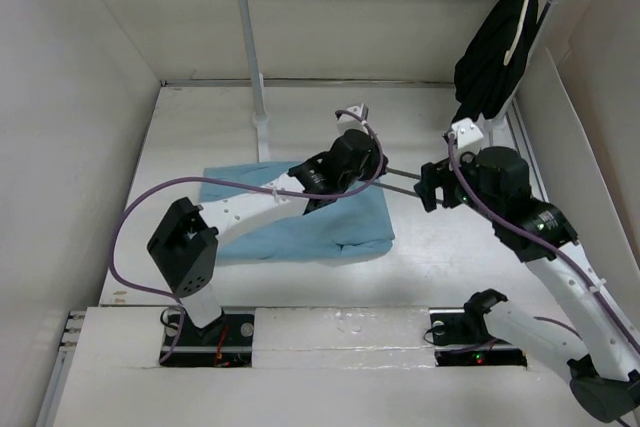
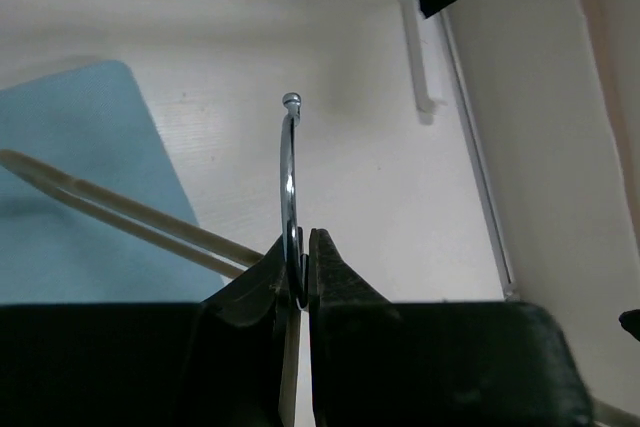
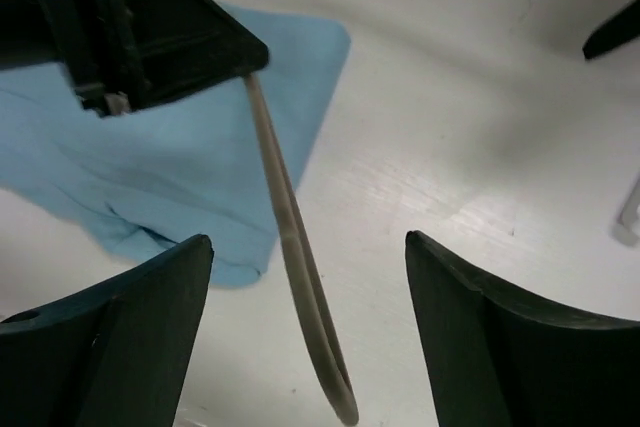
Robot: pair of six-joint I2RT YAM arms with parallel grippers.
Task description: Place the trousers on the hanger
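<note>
The left tool is pinched tight on the shank of the bright wire hook of the thin grey, rounded-triangle clothes hanger. This keeps the frame off the white bench and lying nearly level, with its slim bars reaching out to the right. Holding it by the hook leaves both shoulders free, presumably so that cloth can be fed over or through the frame. The right tool stands wide apart, its jaws straddling the hanger's far rounded end without touching it in the wrist view. It looks placed either to steady or take that end, or to go for the cloth. The large light blue trousers of thin soft cloth lie folded flat on the bench, left of its centre and under the left arm. The hanger hovers over their right edge, and no part of them is on it yet. A black garment on a thicker cream-white hanger hangs at the back right corner, well apart from the work.
</note>
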